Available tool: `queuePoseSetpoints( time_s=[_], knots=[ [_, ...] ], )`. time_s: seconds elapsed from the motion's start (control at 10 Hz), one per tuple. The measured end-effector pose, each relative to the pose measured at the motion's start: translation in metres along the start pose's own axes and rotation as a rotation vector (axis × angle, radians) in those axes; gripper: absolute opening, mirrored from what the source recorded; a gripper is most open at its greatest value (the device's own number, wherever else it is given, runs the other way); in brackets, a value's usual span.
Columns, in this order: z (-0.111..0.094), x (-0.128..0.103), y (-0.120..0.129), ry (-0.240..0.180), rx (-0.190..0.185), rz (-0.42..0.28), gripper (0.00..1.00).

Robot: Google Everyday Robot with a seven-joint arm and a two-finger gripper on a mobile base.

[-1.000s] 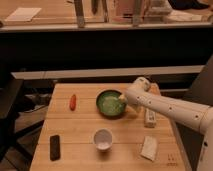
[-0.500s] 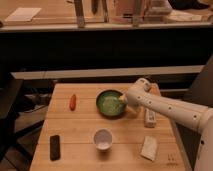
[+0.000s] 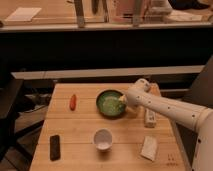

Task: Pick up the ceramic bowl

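The claw (image 3: pixel 121 99) sits at the right-hand rim of the ceramic bowl (image 3: pixel 111 103), reaching just over the edge into the dish. From where I stand, I cannot tell how wide it is set or whether it has any grip on the rim. The white arm (image 3: pixel 165 107) runs away from it to the right of the bowl and down toward the near corner. The bowl is wide, shallow and round, speckled green inside with a dark rim, and it rests flat on the wooden desk (image 3: pixel 75 130), toward the far middle of the top. Left of the bowl lies a small red-orange carrot-like thing (image 3: pixel 73 101). Just right of the bowl, under the arm, lies a pale bar (image 3: pixel 149 117). Nearer than the bowl stands a small white cup (image 3: pixel 103 138), with a flat black object (image 3: pixel 54 147) off to the cup's left and a white packet (image 3: pixel 148 148) off to its right.
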Motion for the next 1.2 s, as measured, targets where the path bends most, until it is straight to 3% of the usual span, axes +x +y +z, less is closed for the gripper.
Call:
queuePoseSetpoints(
  time_s=[1.2],
  knots=[
    [0.015,-0.012,-0.003,-0.034,0.015,-0.056,0.77]
  ],
)
